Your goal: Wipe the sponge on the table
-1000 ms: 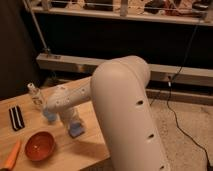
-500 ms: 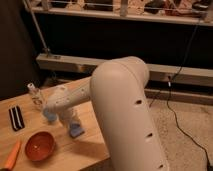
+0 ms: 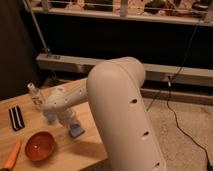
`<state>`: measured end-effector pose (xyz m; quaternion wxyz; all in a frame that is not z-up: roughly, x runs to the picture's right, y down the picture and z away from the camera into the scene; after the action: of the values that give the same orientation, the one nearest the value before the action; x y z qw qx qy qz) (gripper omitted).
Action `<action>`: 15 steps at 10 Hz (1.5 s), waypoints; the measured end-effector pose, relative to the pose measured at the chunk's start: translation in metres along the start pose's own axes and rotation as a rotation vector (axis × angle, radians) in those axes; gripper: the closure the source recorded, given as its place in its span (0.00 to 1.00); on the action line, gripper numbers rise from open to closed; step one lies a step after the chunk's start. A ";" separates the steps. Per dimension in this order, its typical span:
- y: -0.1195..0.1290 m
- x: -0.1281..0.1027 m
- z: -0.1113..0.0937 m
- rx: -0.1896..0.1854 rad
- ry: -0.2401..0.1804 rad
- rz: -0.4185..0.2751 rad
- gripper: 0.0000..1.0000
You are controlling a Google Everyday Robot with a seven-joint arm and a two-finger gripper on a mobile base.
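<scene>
Wooden table planks lay beneath the gripper, and the sponge rested just under its tip. Whether the gripper was clamped on it I could not tell. Light and soft, the sponge would probably squash, so it was best pinched across its narrow sides.
</scene>
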<state>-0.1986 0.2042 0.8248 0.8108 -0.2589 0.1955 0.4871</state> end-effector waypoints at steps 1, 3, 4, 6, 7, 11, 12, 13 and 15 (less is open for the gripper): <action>0.000 0.000 0.000 0.004 0.001 -0.004 1.00; 0.002 -0.005 -0.003 0.006 -0.002 -0.010 1.00; 0.003 -0.008 -0.004 0.005 -0.007 -0.013 1.00; 0.009 -0.019 -0.007 0.012 -0.012 -0.032 1.00; 0.010 -0.024 -0.006 0.015 -0.013 -0.039 1.00; 0.023 -0.057 -0.006 0.022 -0.027 -0.074 1.00; 0.020 -0.070 -0.009 0.023 -0.039 -0.067 1.00; 0.011 -0.084 -0.014 0.031 -0.049 -0.061 1.00; -0.007 -0.112 -0.024 0.041 -0.068 -0.054 1.00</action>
<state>-0.2448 0.1093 0.8710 0.8351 -0.2306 0.1708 0.4694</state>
